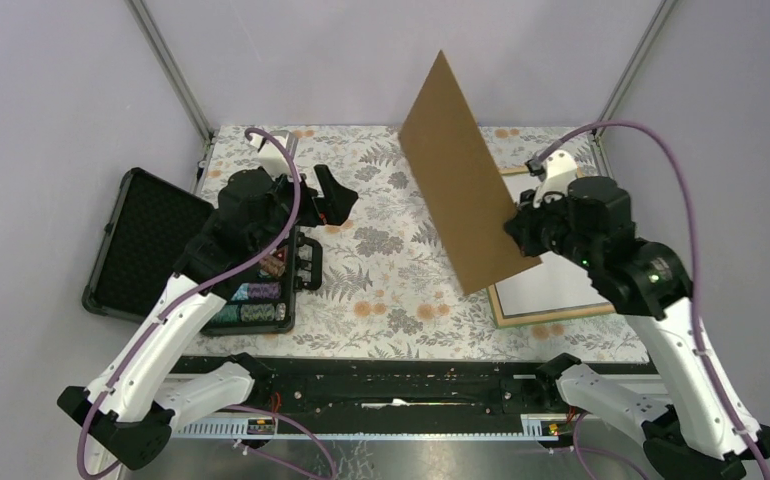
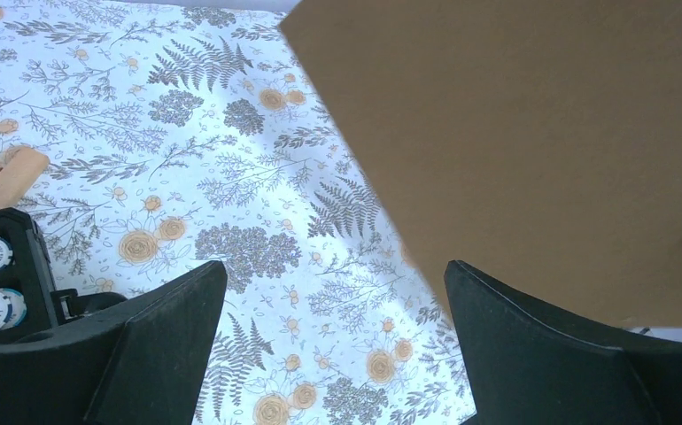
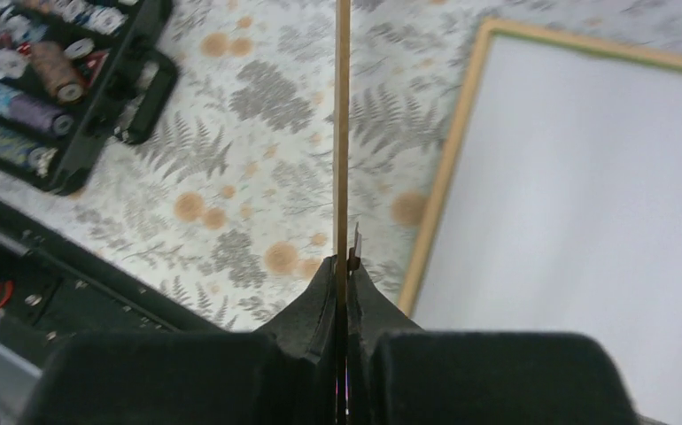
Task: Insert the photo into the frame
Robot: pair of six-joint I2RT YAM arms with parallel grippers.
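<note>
The frame (image 1: 551,317) lies flat at the right of the table, its light wood edge (image 3: 444,177) facing up. A plain white sheet (image 1: 551,285) fills its opening (image 3: 585,221); it looks like the photo lying face down, and no printed side shows. My right gripper (image 1: 523,232) is shut on the right edge of a brown backing board (image 1: 456,190), near its lower corner, holding it upright above the frame's left side. In the right wrist view the board (image 3: 343,133) runs edge-on between the closed fingers (image 3: 346,266). My left gripper (image 1: 336,195) hangs open over the cloth, with nothing between its fingers (image 2: 336,270).
A black case of poker chips (image 1: 161,250) lies open at the left, with chip rows (image 1: 261,295) under the left arm. Two small tan blocks (image 2: 14,177) sit on the floral cloth near the case. The board (image 2: 532,150) fills the left wrist view's upper right.
</note>
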